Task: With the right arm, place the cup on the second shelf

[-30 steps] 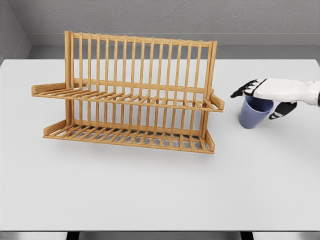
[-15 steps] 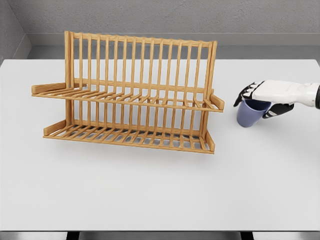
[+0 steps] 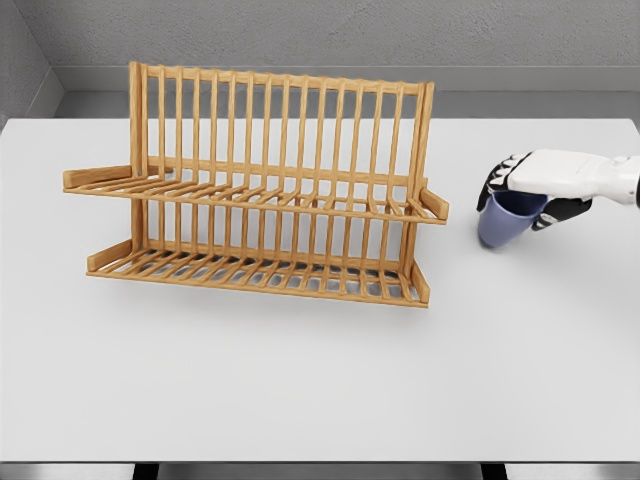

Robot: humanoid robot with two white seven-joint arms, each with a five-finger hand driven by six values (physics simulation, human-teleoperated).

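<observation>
Right robot hand gripping tilted blue cup — beside wooden rack

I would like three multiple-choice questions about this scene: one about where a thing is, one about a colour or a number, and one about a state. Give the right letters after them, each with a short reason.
1. Where is the cup relative to the wooden rack?
A. on its upper shelf
B. to its right
C. in front of it

2. How many shelves does the rack have?
A. one
B. two
C. four

3. What is the right hand doing?
A. gripping the cup
B. resting flat on the table
C. touching the rack

Answers:
1. B: the blue cup is right of the rack, apart from it.
2. B: one slatted shelf sits above another.
3. A: fingers wrap around the tilted cup's rim.
</observation>
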